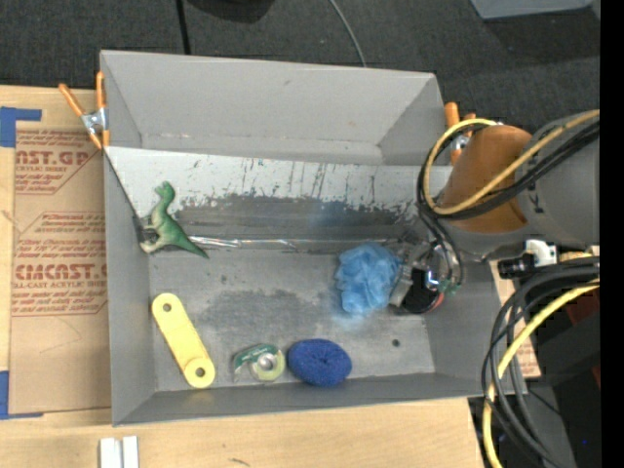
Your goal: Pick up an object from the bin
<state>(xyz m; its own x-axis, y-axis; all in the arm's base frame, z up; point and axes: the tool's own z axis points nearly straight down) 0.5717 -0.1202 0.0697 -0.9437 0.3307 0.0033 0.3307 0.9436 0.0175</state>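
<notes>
My gripper [417,289] is low at the bin's right side, its black body right beside a light blue crumpled puff [367,278] that lies just to its left. I see nothing between the fingers. A dark blue round scrubber [320,363] lies near the front wall, below and left of the puff.
A small green and clear tape roll [259,362] lies beside the dark blue scrubber. A yellow flat bar with a hole [182,339] is at the front left. A green toy dinosaur [168,226] stands at the far left. The arm with its orange cover and cables fills the right side.
</notes>
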